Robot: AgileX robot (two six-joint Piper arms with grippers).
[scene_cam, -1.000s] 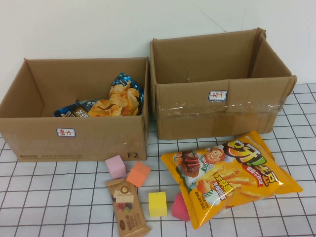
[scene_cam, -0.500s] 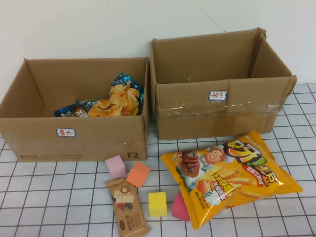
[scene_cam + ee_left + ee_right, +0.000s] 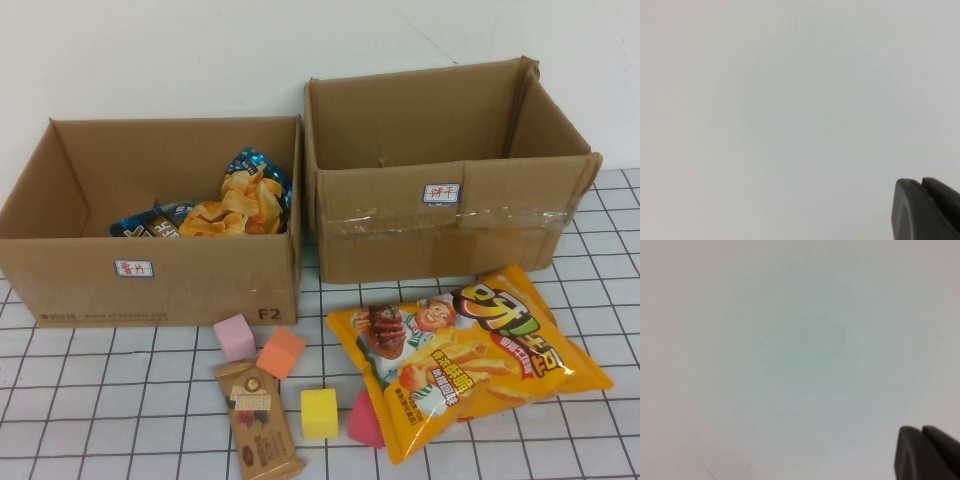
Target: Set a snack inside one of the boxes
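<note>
While neither arm is seen from the high view, a dark bit of the left gripper [image 3: 927, 210] and of the right gripper [image 3: 927, 452] is seen in each wrist view against a blank pale surface; both are shut and empty. The chips bag [image 3: 465, 355] lies flat on the gridded table [image 3: 100, 400], just in front of the right box [image 3: 450, 215]. Crumpled snack packs [image 3: 235, 205] sit inside the left box [image 3: 150, 275]. The brown bar [image 3: 258, 420] lies among the foam cubes [image 3: 280, 352].
</note>
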